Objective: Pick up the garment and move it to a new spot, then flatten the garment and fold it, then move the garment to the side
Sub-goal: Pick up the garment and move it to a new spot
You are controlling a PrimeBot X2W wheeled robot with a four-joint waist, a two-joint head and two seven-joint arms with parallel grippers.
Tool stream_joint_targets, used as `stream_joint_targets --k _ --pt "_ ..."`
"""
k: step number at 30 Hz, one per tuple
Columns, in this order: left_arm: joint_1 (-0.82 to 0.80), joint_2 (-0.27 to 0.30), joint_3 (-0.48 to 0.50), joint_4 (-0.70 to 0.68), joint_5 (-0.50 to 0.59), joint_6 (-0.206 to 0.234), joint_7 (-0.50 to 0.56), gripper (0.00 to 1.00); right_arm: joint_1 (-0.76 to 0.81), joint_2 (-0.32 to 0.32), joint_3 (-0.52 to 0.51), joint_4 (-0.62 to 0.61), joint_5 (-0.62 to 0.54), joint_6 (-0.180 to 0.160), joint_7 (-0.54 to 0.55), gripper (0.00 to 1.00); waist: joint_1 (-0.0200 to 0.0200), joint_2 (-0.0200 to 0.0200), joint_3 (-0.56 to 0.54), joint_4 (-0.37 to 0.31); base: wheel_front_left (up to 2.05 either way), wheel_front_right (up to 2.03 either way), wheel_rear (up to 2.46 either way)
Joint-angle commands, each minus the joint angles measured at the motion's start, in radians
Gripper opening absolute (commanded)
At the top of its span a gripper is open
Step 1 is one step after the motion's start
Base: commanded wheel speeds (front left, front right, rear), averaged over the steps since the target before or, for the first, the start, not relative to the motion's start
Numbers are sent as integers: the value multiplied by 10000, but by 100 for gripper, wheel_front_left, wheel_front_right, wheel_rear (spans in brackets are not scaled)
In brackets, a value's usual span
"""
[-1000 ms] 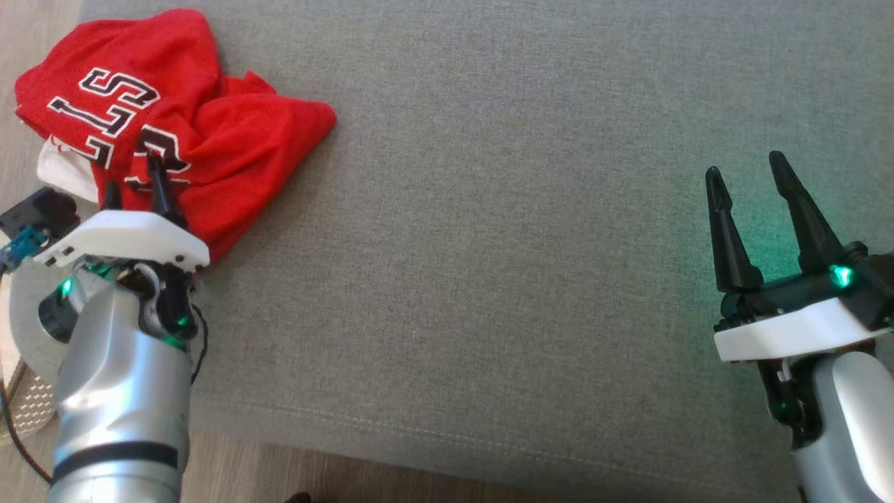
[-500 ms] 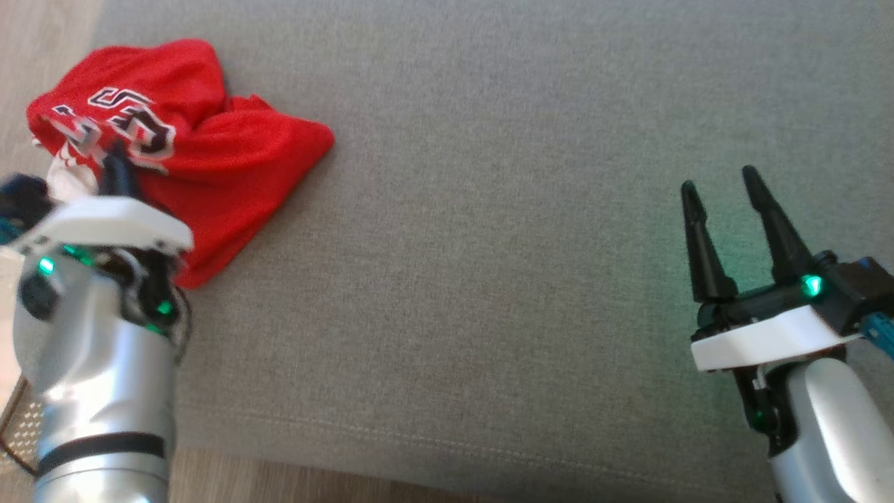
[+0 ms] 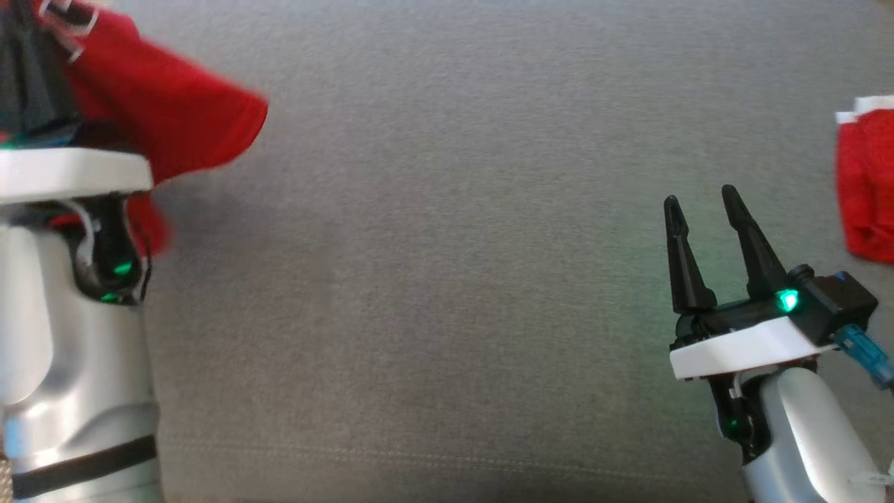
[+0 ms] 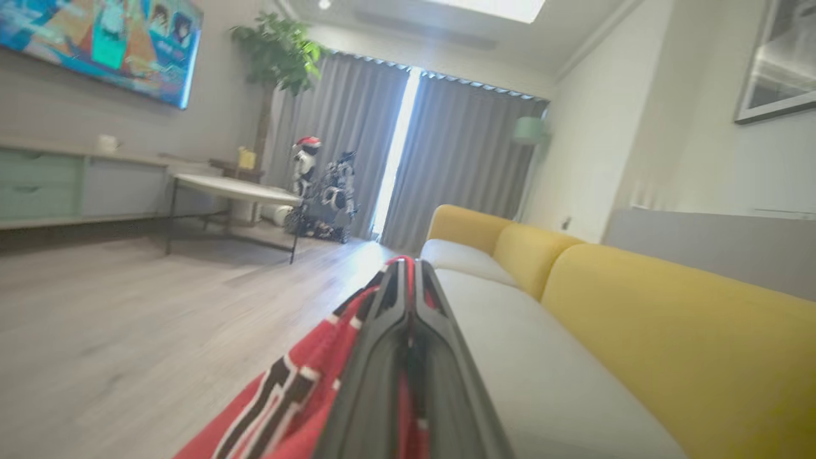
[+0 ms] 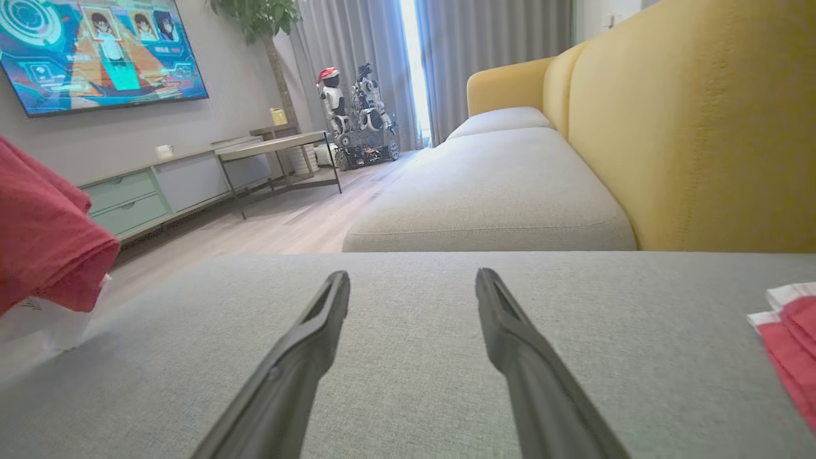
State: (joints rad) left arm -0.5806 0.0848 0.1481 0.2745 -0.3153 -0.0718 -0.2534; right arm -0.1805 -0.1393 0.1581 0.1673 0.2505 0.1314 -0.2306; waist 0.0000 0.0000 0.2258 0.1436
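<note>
Two tools are over the grey cushion. Our left tool has its fingers pressed together, pinching the red garment, which hangs from it at the cushion's left end; its black-and-white trim trails below the fingers in the left wrist view. Our right tool stands spread and holds nothing, low over the cushion's right part. Near it, at the right edge, another red and white cloth lies on the cushion

A living room with sofa, television, curtains
</note>
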Motion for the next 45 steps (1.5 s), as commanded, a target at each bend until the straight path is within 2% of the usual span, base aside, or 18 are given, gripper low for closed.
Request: stream_joint_targets --k 1,5,11,16,22,23,24,25,27,30,35,36,41,44,45 --pt "-514 252 -23 -640 176 -115 -82 0 -411 61 154 -255 82 -7 -137 100 0 0 -121 -286 0 0 0" --pt "-815 67 -1247 -1318 543 -326 54 0 -469 198 42 -149 131 -7 -221 100 0 0 -168 -779 0 0 0" --pt "-869 -252 -3977 -1525 727 -510 772 0 -662 397 39 -30 173 -7 -286 100 0 0 -85 -1683 0 0 0" --pt "-639 -335 -6312 -565 654 -535 1000 0 -948 547 138 -31 273 -7 -305 100 0 0 257 -2489 0 0 0" --pt "-507 -343 -8791 829 -344 -147 713 0 -1145 637 71 -156 328 -7 -309 100 0 0 547 -3056 0 0 0" --pt "-534 -343 -9150 986 -495 -76 651 35 -1151 642 29 -174 326 -7 -309 100 0 0 569 -3079 0 0 0" --pt "-560 -344 -9477 1111 -651 -2 589 79 -1155 644 -3 -190 328 -7 -310 100 0 0 583 -3088 0 0 0" --pt "-579 -344 -9769 1206 -827 70 530 100 -1154 641 -38 -203 327 -7 -310 100 0 0 586 -3080 0 0 0" --pt "-628 -344 -10246 1356 -1210 201 432 100 -1134 627 -132 -217 308 -7 -310 100 0 0 564 -3005 0 0 0" --pt "-772 -345 -10526 1505 -1675 573 217 100 -1097 599 -190 -207 256 -7 -310 100 0 0 448 -2777 0 0 0" --pt "-897 -345 -10055 1427 -2258 1134 -46 100 -934 516 -228 -111 182 -7 -311 100 0 0 134 -2236 0 0 0" --pt "-897 -345 -10055 1427 -2258 1134 -46 100 -934 516 -228 -111 182 -7 -311 100 0 0 134 -2236 0 0 0" --pt "-502 -201 -8808 765 -2186 1397 -78 100 -695 429 -391 -50 93 -7 -311 100 0 0 -192 -1628 0 0 0" --pt "83 53 -7816 165 -2071 1495 -80 100 -559 398 -452 -12 45 -7 -311 100 0 0 -382 -1344 0 0 0" --pt "572 189 -7125 -215 -1987 1520 -81 100 -480 375 -457 36 21 -7 -311 100 0 0 -513 -1195 0 0 0"
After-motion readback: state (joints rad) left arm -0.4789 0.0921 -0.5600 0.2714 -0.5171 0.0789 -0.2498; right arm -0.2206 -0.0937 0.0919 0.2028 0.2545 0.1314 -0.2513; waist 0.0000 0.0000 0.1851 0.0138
